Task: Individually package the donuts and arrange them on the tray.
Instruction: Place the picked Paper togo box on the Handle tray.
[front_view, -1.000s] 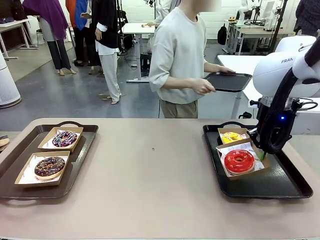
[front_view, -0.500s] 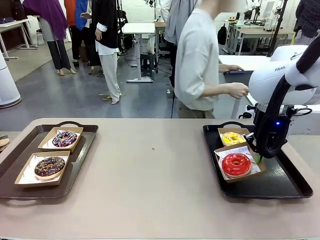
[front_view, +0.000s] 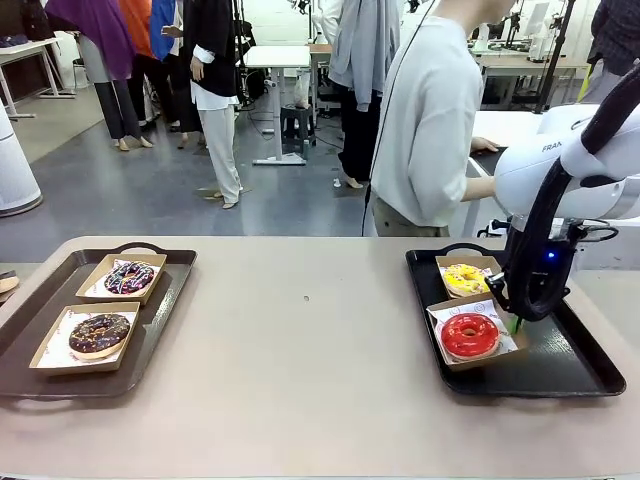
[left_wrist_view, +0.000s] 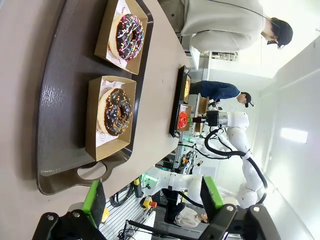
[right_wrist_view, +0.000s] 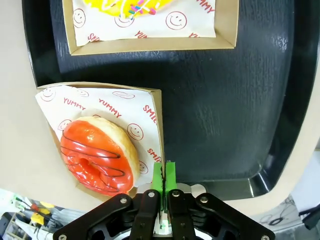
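Observation:
On the black right tray (front_view: 572, 366) the glossy red-iced donut (front_view: 470, 336) lies on printed paper in a cardboard box (right_wrist_view: 159, 125). My right gripper (front_view: 516, 322) is shut on that box's rim, with the green pads (right_wrist_view: 163, 172) pinching the cardboard edge beside the red donut (right_wrist_view: 97, 155). Behind it sits the yellow-iced donut (front_view: 465, 278) in its own box (right_wrist_view: 150, 46). On the brown left tray (front_view: 160, 330) are the sprinkled donut (front_view: 129, 277) and the chocolate-glazed donut (front_view: 99, 333), each boxed. My left gripper (left_wrist_view: 152, 199) hovers open, apart from the chocolate donut (left_wrist_view: 117, 111) and sprinkled donut (left_wrist_view: 129, 36).
A person (front_view: 430, 120) in a pale top stands at the far side, turned toward a white table at the right. The beige tabletop (front_view: 300, 340) lies bare between the two trays. More people stand farther back.
My right gripper and the red donut's box have shifted slightly left and toward the tray's front. The person has turned away to the right, and the black tray they held is only partly seen.

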